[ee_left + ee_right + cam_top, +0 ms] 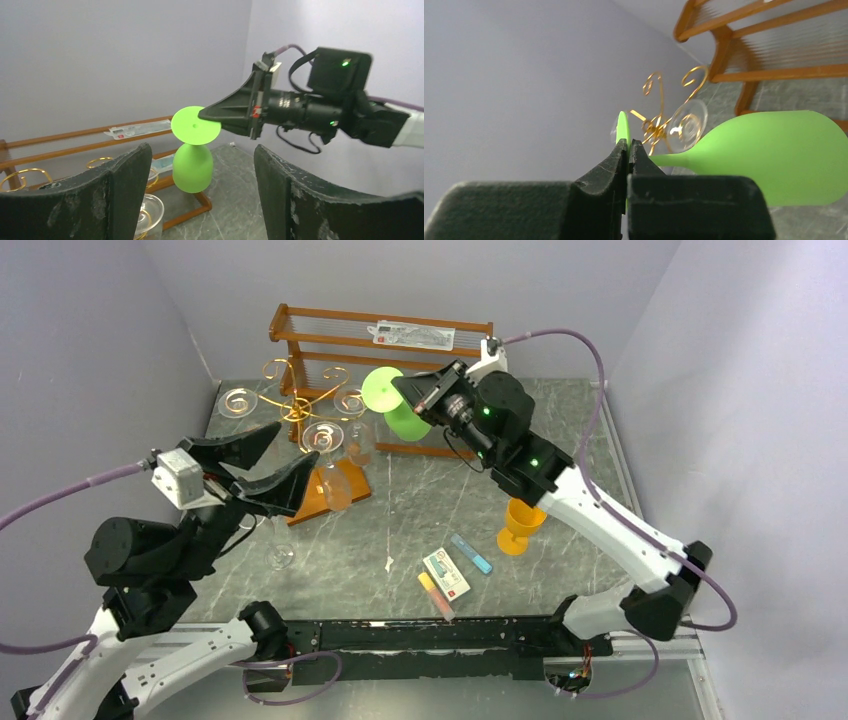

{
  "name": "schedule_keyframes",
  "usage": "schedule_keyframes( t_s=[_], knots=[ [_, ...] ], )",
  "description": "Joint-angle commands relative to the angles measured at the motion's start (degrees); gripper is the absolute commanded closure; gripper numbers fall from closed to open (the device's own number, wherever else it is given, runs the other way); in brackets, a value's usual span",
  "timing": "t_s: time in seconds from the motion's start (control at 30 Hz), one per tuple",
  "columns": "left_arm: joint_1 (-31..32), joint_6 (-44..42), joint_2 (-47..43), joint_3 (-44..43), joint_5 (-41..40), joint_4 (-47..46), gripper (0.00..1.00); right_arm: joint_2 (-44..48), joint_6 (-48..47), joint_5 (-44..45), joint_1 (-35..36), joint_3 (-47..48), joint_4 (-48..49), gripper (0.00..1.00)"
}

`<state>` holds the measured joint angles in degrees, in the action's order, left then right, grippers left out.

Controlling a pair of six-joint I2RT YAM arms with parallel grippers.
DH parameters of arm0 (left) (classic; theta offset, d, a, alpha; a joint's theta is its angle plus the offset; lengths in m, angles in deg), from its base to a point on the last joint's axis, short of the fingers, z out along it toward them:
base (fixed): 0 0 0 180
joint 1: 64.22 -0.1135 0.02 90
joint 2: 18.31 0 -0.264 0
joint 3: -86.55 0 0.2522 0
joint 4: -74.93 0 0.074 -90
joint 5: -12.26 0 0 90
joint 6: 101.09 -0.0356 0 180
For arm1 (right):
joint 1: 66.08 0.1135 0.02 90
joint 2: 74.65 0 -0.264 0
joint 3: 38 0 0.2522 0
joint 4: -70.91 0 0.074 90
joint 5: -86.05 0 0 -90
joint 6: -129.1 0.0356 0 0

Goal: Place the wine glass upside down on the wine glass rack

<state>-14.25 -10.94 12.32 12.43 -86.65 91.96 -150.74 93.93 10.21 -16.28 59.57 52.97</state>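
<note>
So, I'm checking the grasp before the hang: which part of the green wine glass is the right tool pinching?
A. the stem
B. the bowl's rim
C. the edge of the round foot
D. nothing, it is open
C: the right wrist view shows the right tool shut on the foot edge of the green wine glass, stem and bowl free.
</note>
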Motion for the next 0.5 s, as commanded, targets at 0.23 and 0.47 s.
schedule_keyframes(
  t_s=[0.23,0.47],
  knots=[
    [-0.1,1.2,-0.9,-2.7,-8.7,5.9,0.20,-13.7,-2.0,-3.8,-7.0,9.5,3.5,1.00],
    [-0.1,1.7,-0.8,-3.2,-12.3,7.1,0.21,-19.4,0.8,-8.1,-9.1,12.7,6.7,1.00]
  ],
)
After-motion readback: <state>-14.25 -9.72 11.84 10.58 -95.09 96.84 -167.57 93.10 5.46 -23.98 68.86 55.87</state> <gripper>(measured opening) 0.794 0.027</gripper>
